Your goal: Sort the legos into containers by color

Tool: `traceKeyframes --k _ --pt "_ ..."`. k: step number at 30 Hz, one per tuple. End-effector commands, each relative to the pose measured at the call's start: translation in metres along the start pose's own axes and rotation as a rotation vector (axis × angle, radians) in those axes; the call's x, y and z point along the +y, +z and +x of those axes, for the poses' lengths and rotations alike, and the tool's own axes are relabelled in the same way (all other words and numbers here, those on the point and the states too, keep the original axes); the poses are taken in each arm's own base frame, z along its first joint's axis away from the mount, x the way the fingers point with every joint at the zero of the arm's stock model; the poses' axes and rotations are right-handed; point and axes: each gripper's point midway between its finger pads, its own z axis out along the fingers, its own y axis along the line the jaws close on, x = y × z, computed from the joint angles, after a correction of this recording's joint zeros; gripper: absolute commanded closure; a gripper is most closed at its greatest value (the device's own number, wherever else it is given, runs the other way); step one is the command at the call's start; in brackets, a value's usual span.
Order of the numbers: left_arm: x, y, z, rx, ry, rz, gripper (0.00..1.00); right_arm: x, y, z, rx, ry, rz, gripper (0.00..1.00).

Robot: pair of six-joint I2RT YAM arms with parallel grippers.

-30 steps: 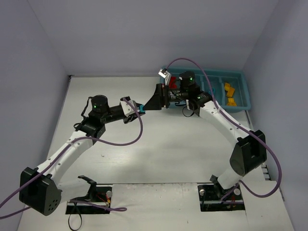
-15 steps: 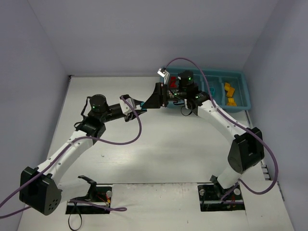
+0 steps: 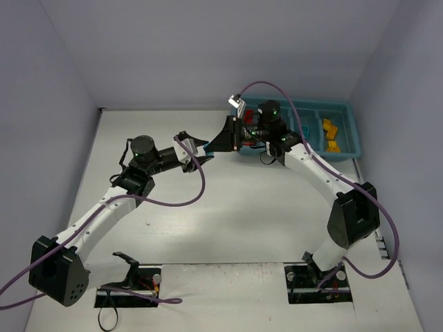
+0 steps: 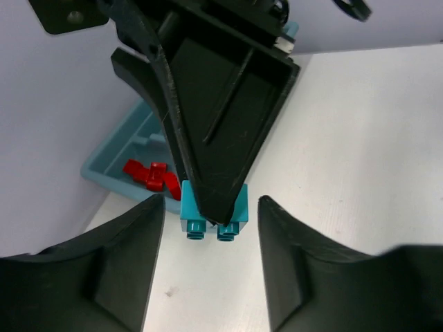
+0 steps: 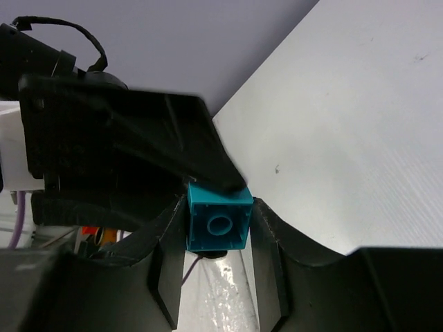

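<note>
A cyan lego [image 5: 218, 220] sits squeezed between the two fingers of my right gripper [image 5: 219, 207], which is shut on it. In the left wrist view the same cyan lego [image 4: 213, 211] hangs under the right gripper's black fingers, above the white table. My left gripper [image 4: 211, 202] stands open, its fingers [image 4: 131, 242] on either side of the brick and clear of it. Seen from above, the left gripper [image 3: 199, 152] and right gripper [image 3: 211, 146] meet tip to tip just left of the teal tray of containers [image 3: 346, 108]. Red legos [image 4: 152, 174] lie in its nearest compartment.
Yellow legos [image 3: 331, 135] lie in the tray's right-hand compartment, red legos [image 3: 249, 119] in its left one, partly behind the right wrist. Purple cables loop over both arms. The grey walls stand close behind the tray.
The left gripper has opened and let go of the cyan lego. The right gripper has shut on it. Both wrists shifted slightly toward the tray.
</note>
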Motion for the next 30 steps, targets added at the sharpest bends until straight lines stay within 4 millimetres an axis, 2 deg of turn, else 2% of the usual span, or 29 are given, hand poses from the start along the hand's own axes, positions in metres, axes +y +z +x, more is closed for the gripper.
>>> traceKeyframes --k 1,2,4,6,8,10,11,13,14,15,16,17,18,20,21,22,23,24,26,27,30 --pt "0.019 0.0 -0.019 -0.044 -0.039 -0.113 0.47 0.005 -0.013 -0.014 -0.04 -0.14 0.003 1.0" --pt "0.022 -0.002 -0.018 -0.038 -0.06 -0.141 0.36 -0.01 -0.025 -0.022 -0.068 -0.174 0.059 1.0" --pt "0.03 -0.01 -0.01 -0.006 -0.135 -0.229 0.28 -0.04 -0.044 -0.033 -0.115 -0.157 0.198 1.0" --pt "0.029 -0.016 0.001 0.037 -0.19 -0.27 0.26 -0.087 -0.083 -0.053 -0.202 -0.162 0.414 1.0" --pt "0.033 -0.029 0.005 0.06 -0.25 -0.354 0.25 -0.118 -0.118 -0.069 -0.277 -0.166 0.598 1.0" --pt "0.037 -0.045 0.011 0.082 -0.351 -0.464 0.25 -0.166 -0.18 -0.089 -0.393 -0.142 0.913 1.0" --pt "0.036 -0.052 0.017 0.098 -0.384 -0.503 0.25 -0.18 -0.211 -0.098 -0.451 -0.13 1.029 1.0" --pt "0.032 -0.069 0.025 0.142 -0.482 -0.582 0.24 -0.21 -0.255 -0.103 -0.507 -0.11 1.249 1.0" --pt "0.036 -0.079 0.028 0.166 -0.499 -0.643 0.22 -0.215 -0.271 -0.113 -0.536 -0.117 1.308 1.0" --pt "0.028 -0.088 0.039 0.227 -0.536 -0.662 0.2 -0.238 -0.287 -0.11 -0.516 -0.104 1.382 0.99" --pt "0.025 -0.097 0.039 0.241 -0.57 -0.693 0.19 -0.248 -0.298 -0.111 -0.52 -0.099 1.436 0.98" --pt "0.026 -0.106 0.041 0.26 -0.581 -0.739 0.19 -0.251 -0.311 -0.123 -0.548 -0.104 1.479 0.98" --pt "0.019 -0.117 0.046 0.3 -0.603 -0.759 0.19 -0.275 -0.32 -0.116 -0.523 -0.072 1.513 0.95" --pt "0.014 -0.127 0.05 0.324 -0.649 -0.799 0.19 -0.292 -0.328 -0.119 -0.519 -0.058 1.536 0.86" --pt "0.009 -0.135 0.051 0.345 -0.683 -0.825 0.19 -0.306 -0.325 -0.121 -0.51 -0.049 1.54 0.81" --pt "0.007 -0.141 0.053 0.357 -0.697 -0.85 0.19 -0.314 -0.341 -0.122 -0.525 -0.029 1.562 0.72" --pt "0.003 -0.146 0.057 0.381 -0.713 -0.86 0.19 -0.321 -0.341 -0.123 -0.523 -0.025 1.554 0.68" --pt "0.001 -0.149 0.055 0.377 -0.72 -0.865 0.19 -0.33 -0.339 -0.13 -0.523 -0.029 1.544 0.59" --pt "-0.004 -0.153 0.058 0.396 -0.731 -0.868 0.19 -0.337 -0.339 -0.136 -0.517 -0.036 1.539 0.51" --pt "-0.004 -0.155 0.055 0.387 -0.735 -0.875 0.19 -0.339 -0.34 -0.144 -0.531 -0.043 1.538 0.43" --pt "-0.006 -0.159 0.053 0.387 -0.739 -0.879 0.19 -0.33 -0.34 -0.16 -0.557 -0.078 1.519 0.33"
